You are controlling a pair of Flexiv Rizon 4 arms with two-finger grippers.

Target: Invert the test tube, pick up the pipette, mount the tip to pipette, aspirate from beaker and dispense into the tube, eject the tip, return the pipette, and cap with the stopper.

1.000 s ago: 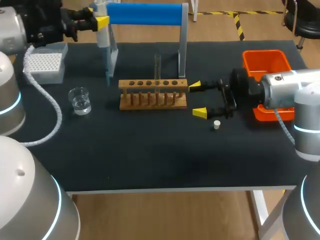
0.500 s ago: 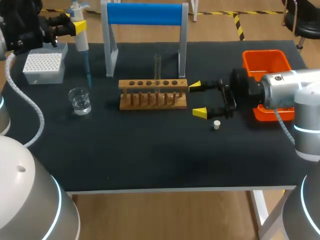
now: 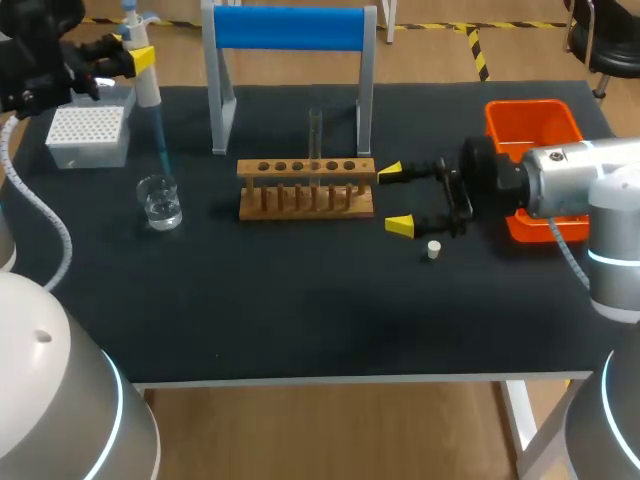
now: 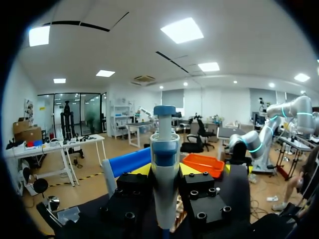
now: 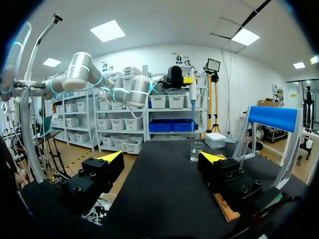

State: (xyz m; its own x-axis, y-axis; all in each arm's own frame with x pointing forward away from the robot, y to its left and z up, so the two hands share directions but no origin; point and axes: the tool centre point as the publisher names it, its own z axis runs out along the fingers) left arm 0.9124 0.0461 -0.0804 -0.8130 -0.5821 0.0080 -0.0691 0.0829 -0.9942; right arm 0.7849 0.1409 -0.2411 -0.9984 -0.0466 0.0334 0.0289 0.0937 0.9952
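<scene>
On the tabletop [image 3: 300, 300], the rack [image 3: 306, 187] holds the tube [image 3: 314, 135]. The stand [image 3: 290, 30] is behind it. The beaker [image 3: 159, 202] is to its left, below the pipette [image 3: 148, 85]. The tip box [image 3: 88, 135] is behind the beaker. The stopper [image 3: 433, 249] and bin [image 3: 535, 130] lie to the right.

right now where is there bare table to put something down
The whole near strip of the table, in front of the beaker, rack and stopper, is bare. So is the patch between blue stand and orange bin. Crowded: far left corner, with tip box, beaker and the pipette in the left gripper.

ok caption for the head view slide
Left gripper holds the pipette near the beaker; right gripper open beside the rack.
</scene>
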